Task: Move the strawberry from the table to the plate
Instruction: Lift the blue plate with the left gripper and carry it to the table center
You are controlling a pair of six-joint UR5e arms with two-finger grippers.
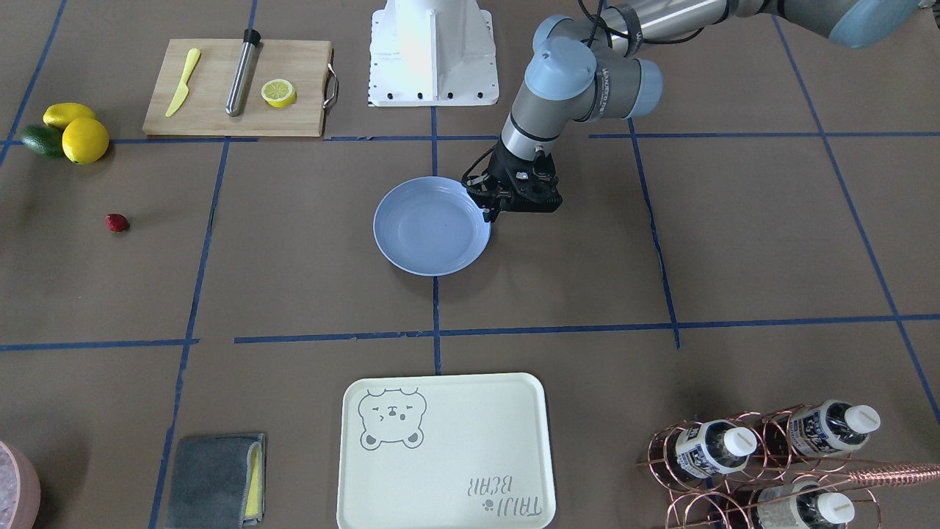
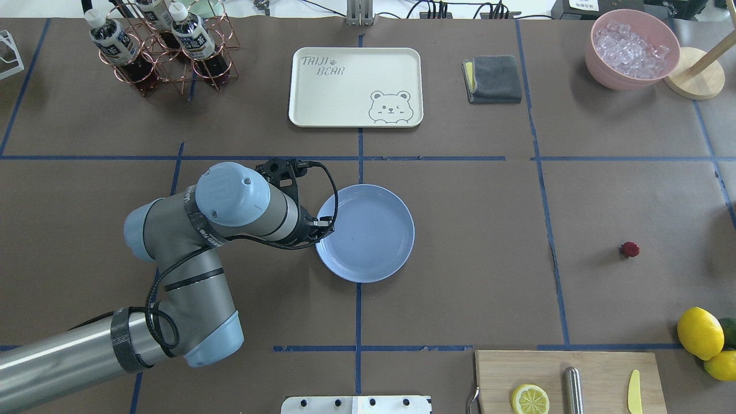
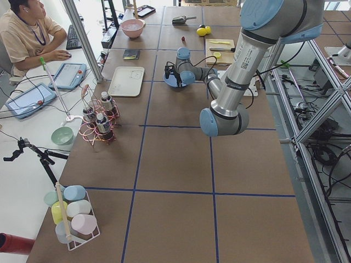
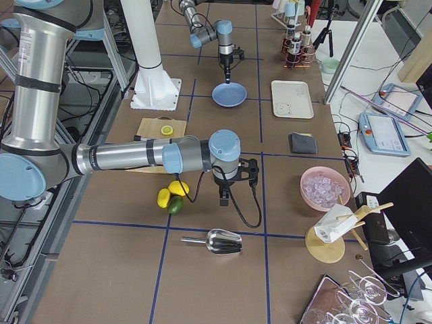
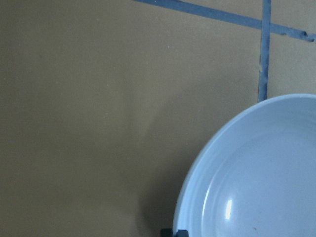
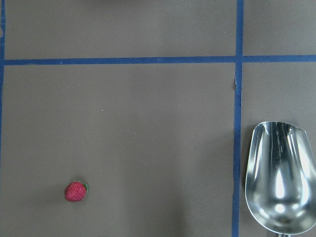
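- Left jaws — nearly closed, fingertips [image 5: 168, 232] only a sliver apart. They sit right at the rim of the plate [image 1: 429, 242], on the side nearest the left arm. The rim is pinched between them.
- Plate lies flat on the desk [image 1: 308, 242], straddling a blue tape line.
- Strawberry [image 2: 630, 249] is on the bare desk, not yet on the plate. It's across the plate from the left jaws and well apart from both.
- Right jaws — seen only in the right side view, pointing down over the desk, near the fruit cluster. Can't tell if they are open or closed.
- Right wrist view looks straight down from those jaws: the strawberry is toward the lower left, and a metal scoop [image 6: 280, 180] is toward the lower right, past a tape line.
- Lemons [image 1: 85, 139] and avocado [image 1: 40, 141] are bunched together, touching, near the strawberry and well apart from the left jaws.
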